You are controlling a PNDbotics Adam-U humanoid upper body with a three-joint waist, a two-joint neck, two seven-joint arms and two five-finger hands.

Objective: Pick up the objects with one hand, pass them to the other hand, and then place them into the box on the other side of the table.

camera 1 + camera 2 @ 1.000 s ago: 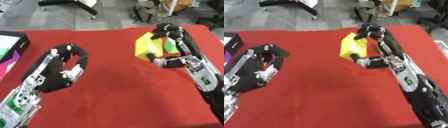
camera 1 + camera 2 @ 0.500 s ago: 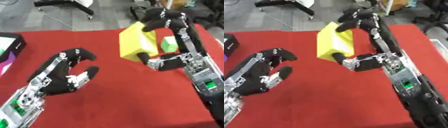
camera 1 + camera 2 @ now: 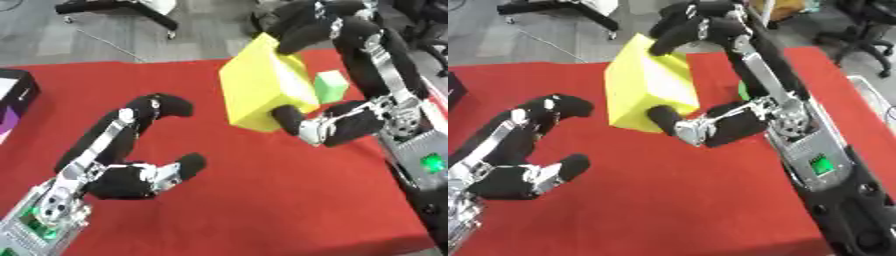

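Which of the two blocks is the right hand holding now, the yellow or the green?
The big yellow block, pinched between the right hand's fingers and thumb. The small green block shows behind it, ungripped.

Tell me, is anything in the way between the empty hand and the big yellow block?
Nothing visible. The right hand holds the yellow block up over the red table, pinched between thumb and fingers. The left hand waits open beside it, and only bare cloth lies in the gap between them.

Matt yellow block (image 3: 262,85), red cloth-covered table (image 3: 262,200), smooth green block (image 3: 330,85)
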